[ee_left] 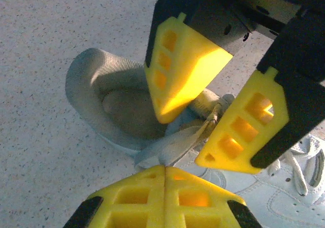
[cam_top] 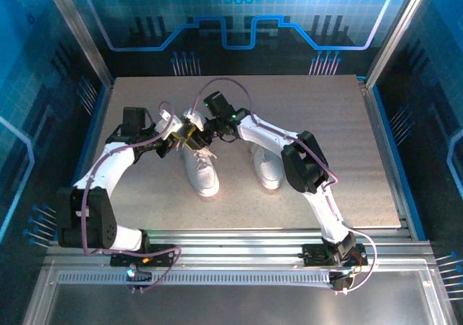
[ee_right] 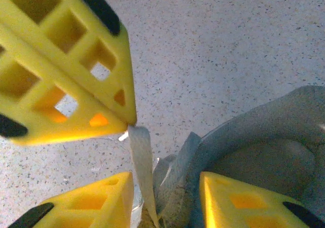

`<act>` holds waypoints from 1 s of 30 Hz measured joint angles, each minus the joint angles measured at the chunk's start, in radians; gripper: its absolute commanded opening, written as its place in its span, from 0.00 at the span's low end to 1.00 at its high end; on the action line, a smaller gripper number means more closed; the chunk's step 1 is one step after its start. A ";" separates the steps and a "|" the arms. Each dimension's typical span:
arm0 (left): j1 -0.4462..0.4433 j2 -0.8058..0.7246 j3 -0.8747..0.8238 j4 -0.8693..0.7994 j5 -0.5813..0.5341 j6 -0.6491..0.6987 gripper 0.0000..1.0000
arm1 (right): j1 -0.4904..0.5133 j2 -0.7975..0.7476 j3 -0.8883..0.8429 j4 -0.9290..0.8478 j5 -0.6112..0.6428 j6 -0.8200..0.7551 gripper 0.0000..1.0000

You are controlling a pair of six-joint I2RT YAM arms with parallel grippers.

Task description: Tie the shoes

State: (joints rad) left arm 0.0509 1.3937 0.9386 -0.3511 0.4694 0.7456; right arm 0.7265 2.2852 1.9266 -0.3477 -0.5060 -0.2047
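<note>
Tight over white lace-up sneaker [cam_top: 204, 171]
Left gripper [ee_left: 165, 173], right gripper [ee_right: 166, 187] tip to tip, white lace [ee_right: 142, 157] between; beige speckled tabletop [cam_top: 325, 115] beyond bare

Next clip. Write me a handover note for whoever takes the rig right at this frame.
Left gripper: shut on a white lace of the left-side sneaker.
Right gripper: open, fingers either side of that lace, not clamped.
Sneakers: side by side, toes pointing toward the robot; right-side sneaker has no gripper on it.
Done: one lace gripped.
Left: no bow seen; both need tying.
</note>
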 measured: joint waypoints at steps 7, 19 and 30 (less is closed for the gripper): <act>0.029 -0.056 -0.029 -0.024 0.000 -0.015 0.00 | -0.001 0.000 -0.001 -0.003 0.001 -0.038 0.22; 0.035 -0.145 -0.136 -0.052 -0.038 -0.084 0.00 | -0.007 -0.002 -0.021 0.021 -0.001 -0.051 0.16; 0.038 -0.222 -0.194 -0.116 -0.109 -0.150 0.00 | -0.018 -0.021 -0.069 0.064 -0.011 -0.051 0.17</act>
State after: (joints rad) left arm 0.0891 1.1721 0.7444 -0.4675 0.3607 0.5957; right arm 0.7082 2.2639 1.8580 -0.2832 -0.5171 -0.2554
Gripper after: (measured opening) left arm 0.051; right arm 0.166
